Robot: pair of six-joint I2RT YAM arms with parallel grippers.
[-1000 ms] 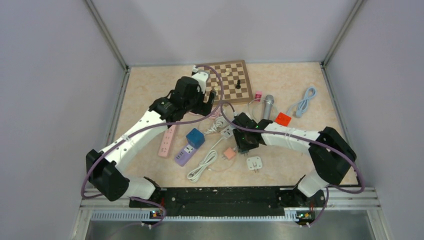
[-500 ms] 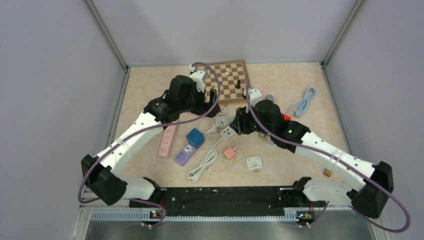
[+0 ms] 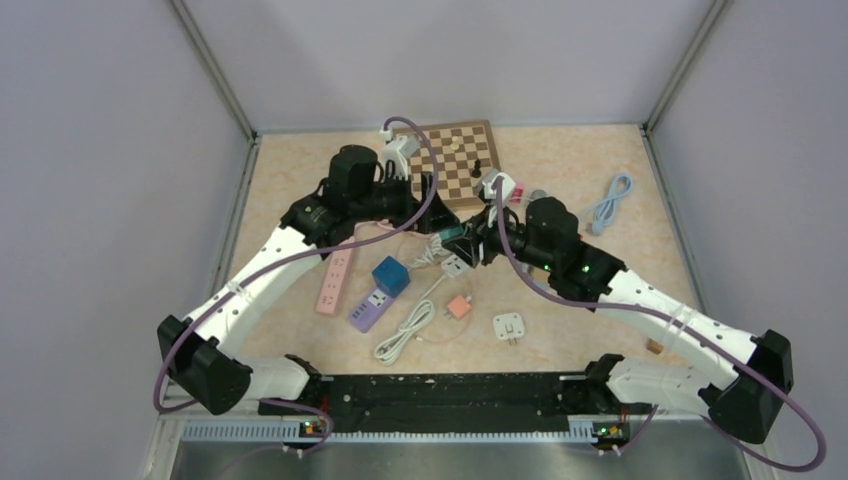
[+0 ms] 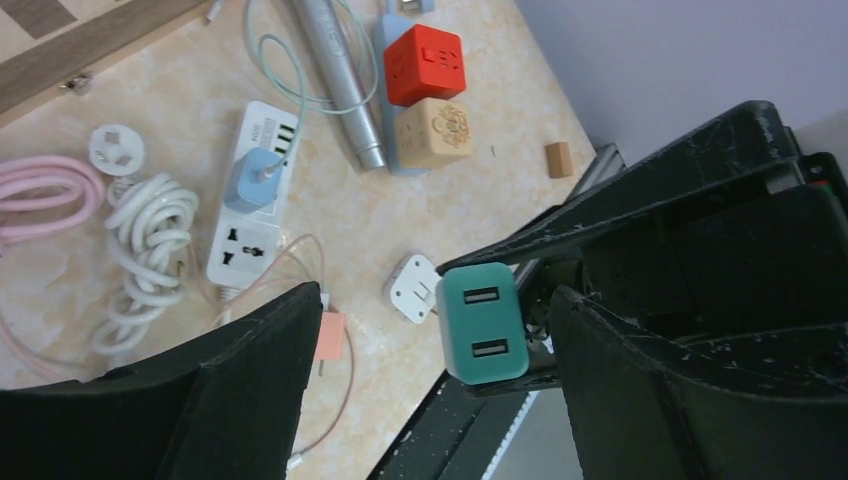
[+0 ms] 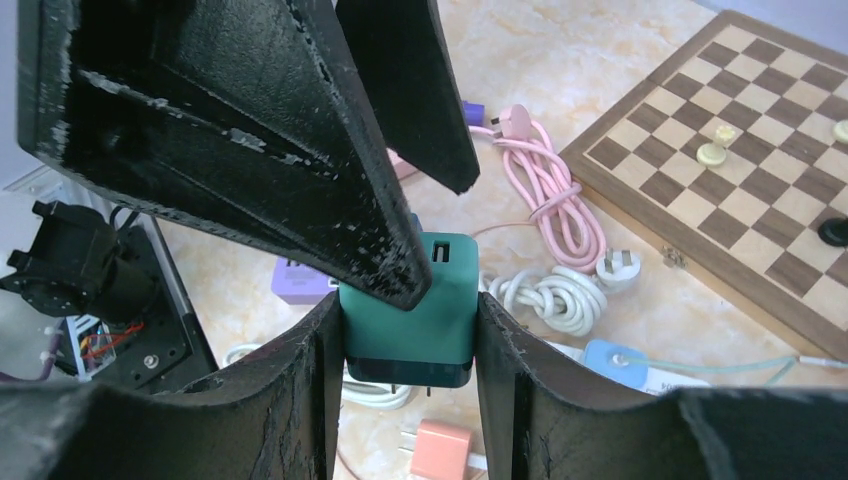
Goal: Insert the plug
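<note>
- Step in hand, as judged: a mid-air transfer or re-grip of the teal USB charger plug, ahead of insertion. The plug is raised above the desk, over the cluster of cables and strips, and is not yet in any socket.
- The right gripper is clamped on the plug's two side faces. The two USB ports face the left wrist camera and the prongs point back toward the right gripper's palm.
- The left gripper is spread wide, with one finger on each side of the plug. In the right wrist view one finger lies against the plug's upper edge, but no grip is made.
- Next move, as judged: the left gripper must close squarely on the free faces before the right gripper lets go. The prongs must then be lined up with a free socket.
- Power strips, four: pink strip, purple strip, white strip, light blue strip.
- Cube sockets, three: blue cube, red cube, beige cube.
</note>
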